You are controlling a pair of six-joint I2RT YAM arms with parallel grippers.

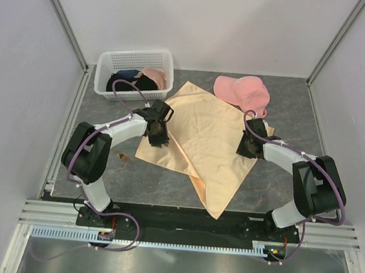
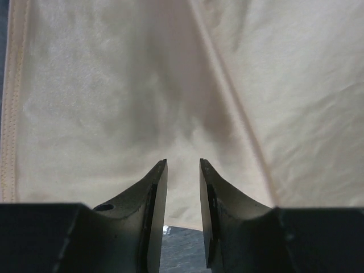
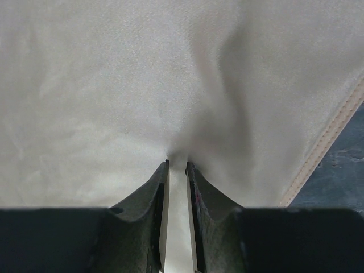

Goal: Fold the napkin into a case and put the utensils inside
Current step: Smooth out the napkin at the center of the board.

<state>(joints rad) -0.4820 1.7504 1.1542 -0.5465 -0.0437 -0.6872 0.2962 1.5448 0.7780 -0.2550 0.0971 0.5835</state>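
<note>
The peach-tan napkin (image 1: 207,138) lies spread on the grey table with creases, and its near corner reaches the front edge. My left gripper (image 1: 158,136) is over the napkin's left edge. In the left wrist view its jaws stand a little apart over the cloth (image 2: 114,85), pinching nothing, so the gripper (image 2: 183,163) is open. My right gripper (image 1: 247,146) is at the napkin's right edge. In the right wrist view the gripper (image 3: 177,164) is slightly open over the napkin (image 3: 114,85), pinching nothing. One small brown wooden piece (image 1: 124,158) lies left of the napkin. The other utensils are hidden.
A white basket (image 1: 110,60) with dark and pink clothes stands at the back left. A pink cap (image 1: 240,90) lies at the back right, touching the napkin's far edge. White walls close in the table on three sides.
</note>
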